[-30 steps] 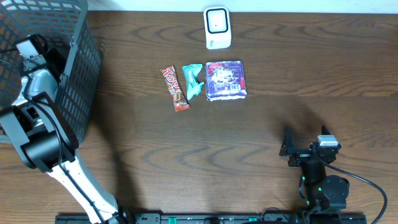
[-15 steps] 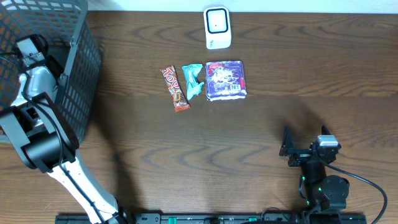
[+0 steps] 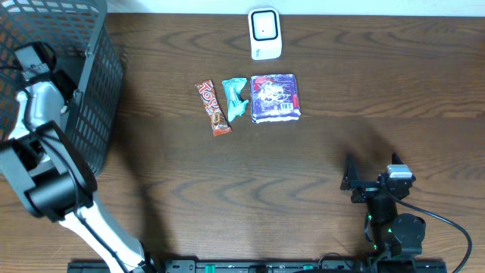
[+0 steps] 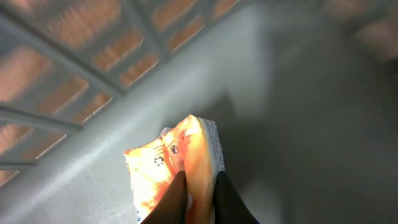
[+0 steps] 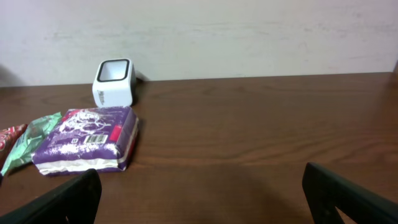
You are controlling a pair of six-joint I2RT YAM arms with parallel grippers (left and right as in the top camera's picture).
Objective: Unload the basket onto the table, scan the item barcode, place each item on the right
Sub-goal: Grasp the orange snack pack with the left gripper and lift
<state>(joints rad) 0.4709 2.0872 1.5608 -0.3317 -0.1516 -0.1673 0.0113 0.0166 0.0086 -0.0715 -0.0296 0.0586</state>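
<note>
Packet (image 4: 158, 167), crinkly and orange, pinched between left fingers (image 4: 175, 200); right fingers (image 5: 65, 200) spread wide.

Left wrist view: orange packet (image 4: 166, 167) cut off at the bottom edge, print unreadable, basket mesh (image 4: 74, 56) blurred; right wrist view: red snack bar (image 5: 9, 134) clipped at left.

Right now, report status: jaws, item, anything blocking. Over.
Left jaws shut on orange plastic packet, inside grey mesh basket. Right jaws open, empty. White box scanner outside; basket wall in between.

The left claw (image 4: 199, 179) has snapped shut on the orange packet (image 4: 158, 165) inside the basket (image 3: 100, 83).
</note>
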